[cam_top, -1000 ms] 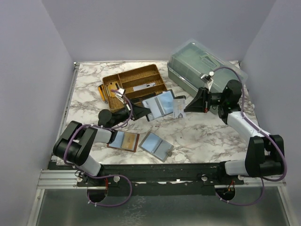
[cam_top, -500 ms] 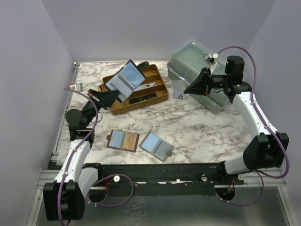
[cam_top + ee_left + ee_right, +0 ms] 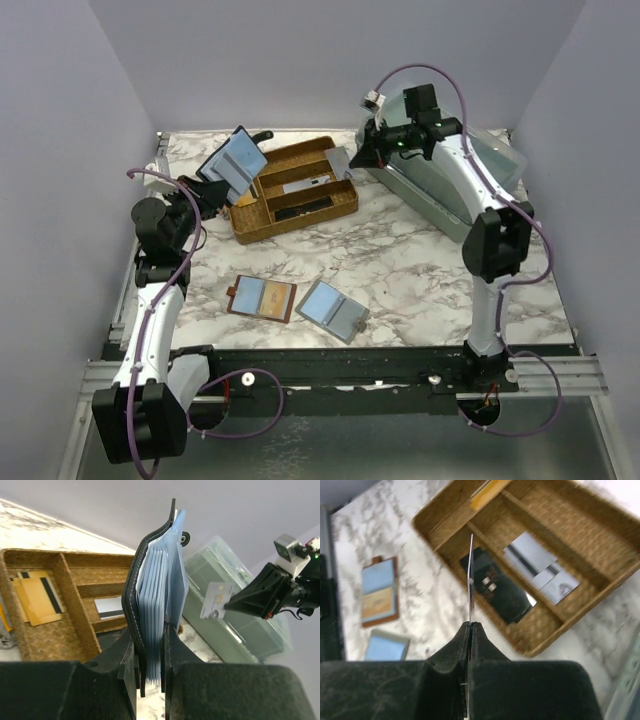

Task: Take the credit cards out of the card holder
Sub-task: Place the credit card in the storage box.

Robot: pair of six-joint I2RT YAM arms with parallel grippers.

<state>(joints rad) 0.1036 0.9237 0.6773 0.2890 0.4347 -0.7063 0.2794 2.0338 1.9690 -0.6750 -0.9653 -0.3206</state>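
My left gripper (image 3: pixel 210 187) is raised at the table's left rear, shut on the black card holder (image 3: pixel 233 160), which it holds upright. In the left wrist view the card holder (image 3: pixel 152 587) stands edge-on between my fingers (image 3: pixel 125 652), its blue-grey pockets fanned out. My right gripper (image 3: pixel 362 152) hangs over the right end of the wicker tray (image 3: pixel 300 205), shut on one pale credit card (image 3: pixel 340 161). That credit card (image 3: pixel 470 575) shows edge-on in the right wrist view, rising from the pinched fingertips (image 3: pixel 462 637). More pale credit cards (image 3: pixel 540 567) lie in the tray.
A row of overlapping black cards (image 3: pixel 497 587) and gold-tan cards (image 3: pixel 37 595) also lie in the tray. A clear lidded box (image 3: pixel 500 160) stands at the back right. A brown holder (image 3: pixel 262 298) and a grey holder (image 3: pixel 332 310) lie open near the front.
The left arm lifted the card holder from the table's middle up to the left rear. The right arm carried the pulled-out card from the middle right over to the tray.
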